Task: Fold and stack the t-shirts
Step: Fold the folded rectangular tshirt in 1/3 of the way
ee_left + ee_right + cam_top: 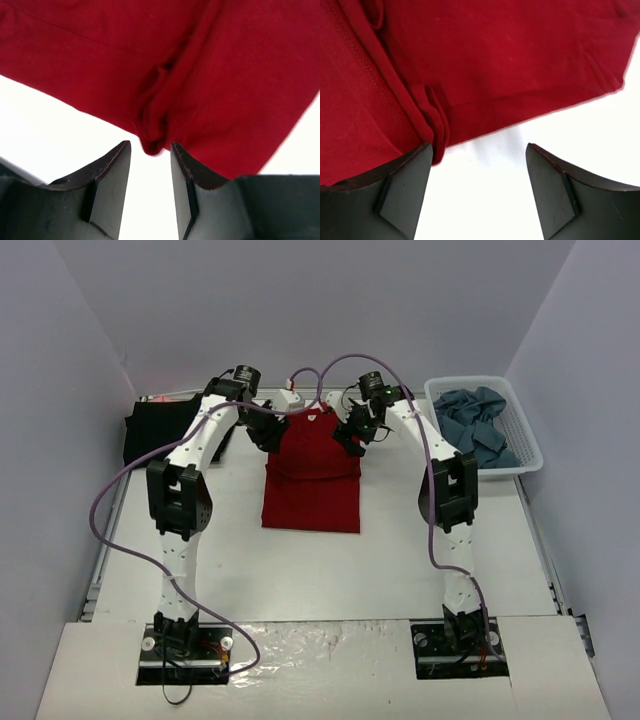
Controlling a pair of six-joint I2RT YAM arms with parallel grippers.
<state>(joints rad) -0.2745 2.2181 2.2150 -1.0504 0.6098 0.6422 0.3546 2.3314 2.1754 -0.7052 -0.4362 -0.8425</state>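
My left claw (150, 147) stands apart by a narrow gap, with nothing between its fingers (107, 175); only the white table (60, 125) shows through the gap. Just ahead of its tips lies the dark red t-shirt (225, 75). A small puckered ridge of the cloth points straight at the gap, close to the tips but not between them. The shirt's edge runs across in front of this claw. The finger on the right of its view meets that edge, though I cannot tell whether it touches. My right claw (479, 150) is spread wide and holds nothing, with bare table between its fingers. The same red shirt fills the space ahead of it and to its left. A little pleat of cloth sits just beside the finger on the left of its view, and that fingertip (405, 185) overlaps the cloth's edge. Seen from above, the red shirt lies flat and folded narrow between my two claws, one at each of its side edges. Out beyond my left claw a black t-shirt (150, 435) lies at the table's far corner. Out beyond my right claw the blue-grey t-shirts (478, 425) are heaped in a white basket (527, 430).
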